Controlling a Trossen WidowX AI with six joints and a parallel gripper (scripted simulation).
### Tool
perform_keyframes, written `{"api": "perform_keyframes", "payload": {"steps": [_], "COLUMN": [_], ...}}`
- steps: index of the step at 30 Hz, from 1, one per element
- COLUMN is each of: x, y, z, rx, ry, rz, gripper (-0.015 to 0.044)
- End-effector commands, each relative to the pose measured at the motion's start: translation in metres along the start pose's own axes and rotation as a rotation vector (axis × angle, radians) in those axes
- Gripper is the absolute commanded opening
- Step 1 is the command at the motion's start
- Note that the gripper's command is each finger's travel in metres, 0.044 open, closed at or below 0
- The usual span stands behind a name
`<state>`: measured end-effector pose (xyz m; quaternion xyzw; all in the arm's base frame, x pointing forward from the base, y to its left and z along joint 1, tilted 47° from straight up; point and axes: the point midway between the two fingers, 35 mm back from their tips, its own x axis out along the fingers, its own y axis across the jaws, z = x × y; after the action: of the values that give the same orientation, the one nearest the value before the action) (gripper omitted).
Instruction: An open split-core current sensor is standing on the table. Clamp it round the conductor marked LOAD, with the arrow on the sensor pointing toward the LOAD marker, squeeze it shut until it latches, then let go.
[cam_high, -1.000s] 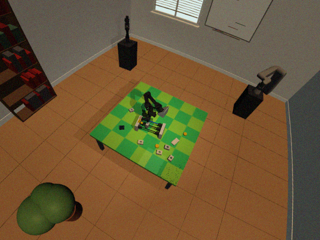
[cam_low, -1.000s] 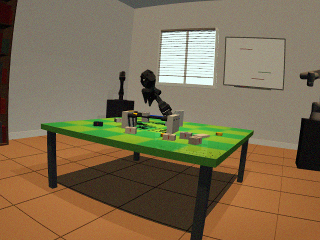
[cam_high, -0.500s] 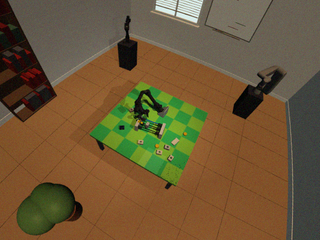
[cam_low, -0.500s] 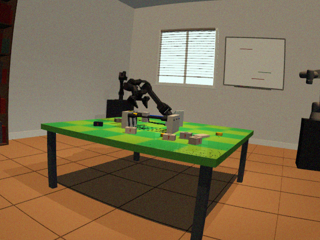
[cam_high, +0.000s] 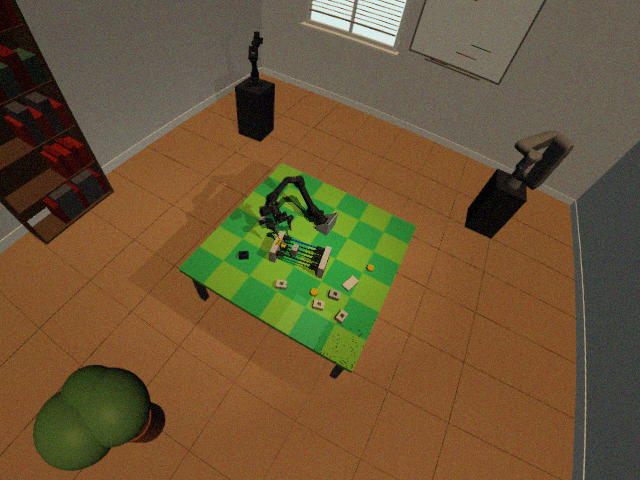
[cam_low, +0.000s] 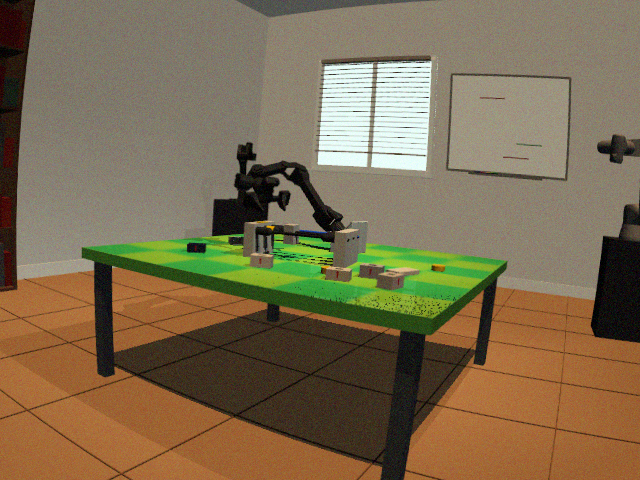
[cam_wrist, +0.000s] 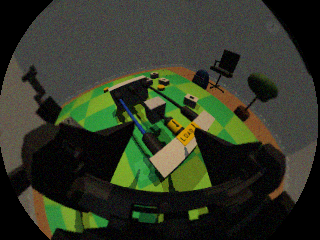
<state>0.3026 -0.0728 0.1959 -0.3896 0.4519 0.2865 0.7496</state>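
Observation:
The sensor, a light grey block (cam_high: 294, 249) (cam_low: 291, 233) (cam_wrist: 155, 107), sits on the middle conductor of the rack, between the blue conductor (cam_high: 297, 241) (cam_wrist: 131, 111) and a black one (cam_wrist: 170, 101). It looks closed; its arrow and latch cannot be made out. The middle conductor's yellow tag (cam_wrist: 174, 125) lies between the sensor and the near end block (cam_wrist: 167, 161) (cam_high: 273, 251), which bears the yellow LOAD marker (cam_wrist: 187, 134) (cam_high: 279, 241). My gripper (cam_high: 280, 229) (cam_low: 268, 201) (cam_wrist: 165, 127) is wide open and empty, above and outside the LOAD end, clear of the sensor.
The rack's far end block (cam_high: 324, 261) (cam_low: 345, 249) stands opposite. A slanted grey plate (cam_high: 326, 223) is at my arm's base. A dark block (cam_high: 243, 255) (cam_low: 196, 247), several pale blocks, a flat white piece (cam_high: 349, 283) and orange discs (cam_high: 314, 292) (cam_high: 370, 267) lie around the rack.

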Motion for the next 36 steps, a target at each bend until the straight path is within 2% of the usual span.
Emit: {"api": "perform_keyframes", "payload": {"steps": [1,10,18,25,36], "x": [0.000,0.006,0.062,0.087,0.088], "y": [0.000,0.002,0.033,0.055,0.058], "z": [-0.001,0.001,0.028,0.073,0.079], "rx": [0.002,-0.018,-0.372,-0.808,-0.853], "ry": [0.005,0.040,0.484,0.861,0.894], "rz": [-0.001,0.020,0.177,0.120,0.104], "gripper": [0.0440,0.0440,0.0440,0.0440,0.0440]}}
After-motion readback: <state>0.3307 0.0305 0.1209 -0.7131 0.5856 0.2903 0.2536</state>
